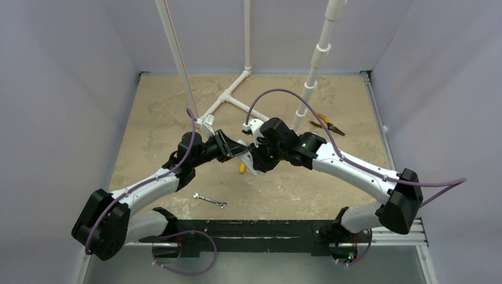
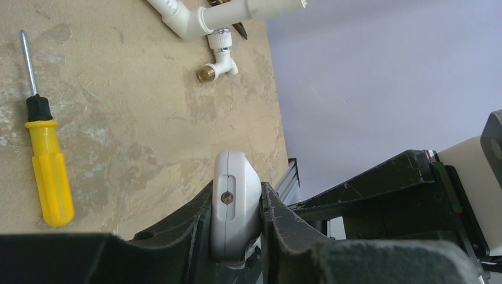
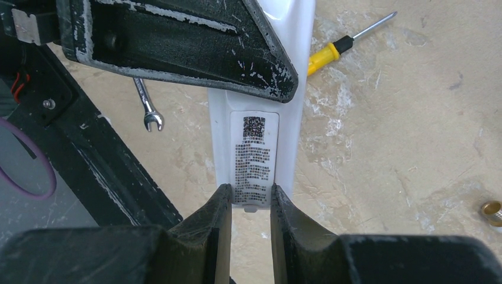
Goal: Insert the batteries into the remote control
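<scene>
The left gripper (image 2: pixel 237 193) is clamped on the sides of the remote control (image 2: pixel 234 177), holding it above the mid-desk (image 1: pixel 296 189). The right gripper (image 3: pixel 247 200) meets its labelled end with fingers narrowly parted; it grips the remote.

The remote (image 3: pixel 254 154) is white, its label printed with a black code square and fine black text. The screwdriver (image 2: pixel 50 171) has a yellow handle and black collar. The counter (image 2: pixel 130 118) is mottled beige. The fingers (image 3: pixel 177 53) are black, scuffed white.
</scene>
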`<act>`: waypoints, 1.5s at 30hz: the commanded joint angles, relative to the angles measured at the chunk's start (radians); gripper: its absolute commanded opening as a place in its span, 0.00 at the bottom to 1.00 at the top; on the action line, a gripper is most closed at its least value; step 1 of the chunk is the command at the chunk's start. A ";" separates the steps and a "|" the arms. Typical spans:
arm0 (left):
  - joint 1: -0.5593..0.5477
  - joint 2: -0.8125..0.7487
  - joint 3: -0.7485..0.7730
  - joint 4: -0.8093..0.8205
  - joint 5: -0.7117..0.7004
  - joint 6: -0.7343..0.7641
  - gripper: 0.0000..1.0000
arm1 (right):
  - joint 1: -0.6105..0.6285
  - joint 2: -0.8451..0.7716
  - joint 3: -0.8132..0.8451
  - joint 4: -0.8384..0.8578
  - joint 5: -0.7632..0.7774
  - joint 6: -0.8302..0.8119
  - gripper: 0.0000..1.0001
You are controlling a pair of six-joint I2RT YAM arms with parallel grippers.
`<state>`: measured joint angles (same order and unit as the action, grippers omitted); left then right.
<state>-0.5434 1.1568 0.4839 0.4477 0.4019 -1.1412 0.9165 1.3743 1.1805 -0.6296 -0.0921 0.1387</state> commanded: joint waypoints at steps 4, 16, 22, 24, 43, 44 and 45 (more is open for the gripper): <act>-0.003 -0.001 0.035 0.053 0.014 0.005 0.00 | 0.005 0.026 0.064 0.033 0.013 -0.023 0.08; -0.006 0.001 0.026 0.083 0.030 -0.011 0.00 | 0.005 0.037 0.081 0.035 0.025 -0.030 0.22; -0.005 0.023 0.008 0.141 0.043 -0.045 0.00 | 0.005 0.031 0.081 0.036 0.032 -0.031 0.28; -0.005 0.031 0.002 0.157 0.047 -0.053 0.00 | 0.005 0.028 0.081 0.036 0.035 -0.031 0.30; -0.006 0.038 -0.019 0.197 0.046 -0.072 0.00 | 0.005 -0.009 0.072 0.050 0.032 -0.023 0.51; -0.005 0.039 -0.018 0.198 0.046 -0.071 0.00 | 0.005 -0.009 0.071 0.050 0.032 -0.022 0.52; -0.005 0.039 -0.019 0.198 0.046 -0.072 0.00 | 0.005 -0.010 0.072 0.051 0.032 -0.020 0.52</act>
<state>-0.5446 1.2007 0.4625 0.5610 0.4244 -1.1938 0.9165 1.4086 1.2137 -0.6159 -0.0681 0.1173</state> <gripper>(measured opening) 0.255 0.510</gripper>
